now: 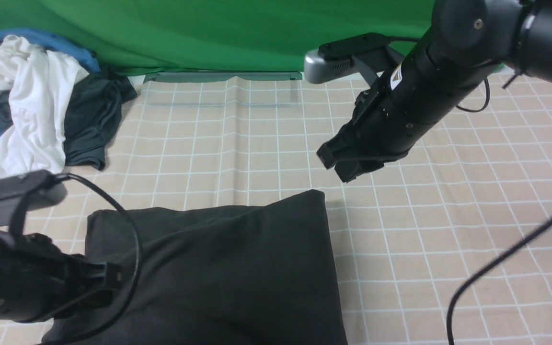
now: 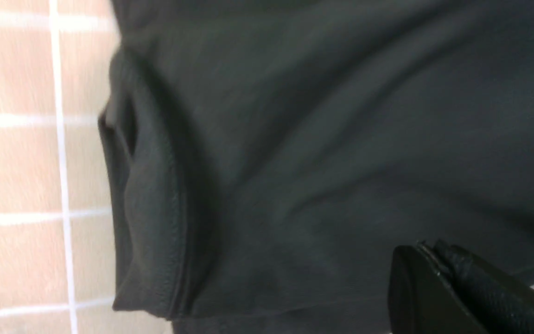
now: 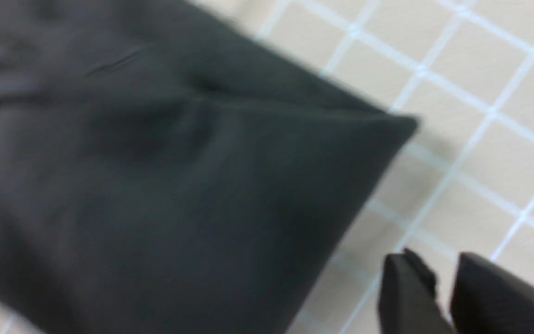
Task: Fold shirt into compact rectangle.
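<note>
The shirt (image 1: 218, 268) lies folded into a near rectangle on the counter (image 1: 448, 230), just below the empty right hand (image 1: 348, 165), whose tips stand slightly apart, and below the closed left hand (image 2: 434, 253), so tidying its loose edge seems next.

Shirt (image 1: 218, 268) front, clothes pile (image 1: 36, 105) back-left

1 folded black shirt (image 1: 218, 268) on 1 checked tablecloth (image 1: 448, 230). 2 robot grippers: left gripper (image 1: 108, 278), right gripper (image 1: 340, 163). 1 heap of spare clothes (image 1: 41, 105): 1 white, 1 blue, 1 dark.
</note>
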{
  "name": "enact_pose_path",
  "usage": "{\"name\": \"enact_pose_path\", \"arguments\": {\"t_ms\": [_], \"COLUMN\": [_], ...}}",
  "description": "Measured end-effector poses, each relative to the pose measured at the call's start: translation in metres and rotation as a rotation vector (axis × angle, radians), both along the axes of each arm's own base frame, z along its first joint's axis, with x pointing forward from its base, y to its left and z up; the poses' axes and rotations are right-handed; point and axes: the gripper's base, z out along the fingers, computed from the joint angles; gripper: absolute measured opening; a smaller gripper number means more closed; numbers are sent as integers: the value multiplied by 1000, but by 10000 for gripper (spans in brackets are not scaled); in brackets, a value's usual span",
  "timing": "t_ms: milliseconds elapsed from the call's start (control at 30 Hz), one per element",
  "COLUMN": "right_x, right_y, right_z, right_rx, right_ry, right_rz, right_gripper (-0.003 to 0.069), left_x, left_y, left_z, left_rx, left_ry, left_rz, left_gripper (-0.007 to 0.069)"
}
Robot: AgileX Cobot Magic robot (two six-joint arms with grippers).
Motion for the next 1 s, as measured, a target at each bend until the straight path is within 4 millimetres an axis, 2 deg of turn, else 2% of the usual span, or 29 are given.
{"name": "enact_pose_path", "arguments": {"t_ms": [33, 67, 100, 167, 233, 300, 367, 500, 600, 733, 767, 800, 867, 1000], "right_x": [1, 11, 14, 26, 31, 41, 47, 53, 56, 58, 59, 60, 63, 77], "right_y": [0, 1, 2, 9, 12, 18, 23, 31, 33, 38, 39, 39, 39, 32], "right_z": [-1, -11, -14, -31, -38, -56, -72, -97, -108, -113, -112, -111, -109, -95], "right_rx": [-1, -10, -11, -22, -26, -31, -24, 1, 12, 41, 50, 53, 57, 80], "right_ry": [0, 14, 18, 43, 54, 85, 124, 180, 192, 197, 182, 175, 162, 111], "right_rz": [-3, -14, -17, -19, -22, -30, -38, -57, -68, -56, -39, -34, -25, -48], "right_gripper": [239, 311, 340, 472, 522, 618, 654, 657, 613, 340, 197, 127, 80, 72], "left_x": [0, -9, -12, -23, -27, -35, -38, -39, -39, -39, -39, -39, -39, -39], "left_y": [0, 1, 1, 3, 3, 6, 7, 10, 10, 10, 10, 10, 10, 10], "left_z": [0, 9, 13, 23, 26, 31, 31, 31, 31, 31, 31, 31, 31, 31], "left_rx": [0, -7, -9, -14, -14, -1, 17, 54, 59, 59, 59, 59, 59, 59], "left_ry": [0, -58, -79, -151, -172, -203, -206, -207, -207, -207, -207, -207, -207, -207], "left_rz": [0, -1, -1, -2, -1, 3, 5, 1, 2, 2, 2, 2, 2, 2], "left_gripper": [18, 18, 18, 18, 18, 18, 18, 18, 18, 18, 18, 18, 18, 18]}}
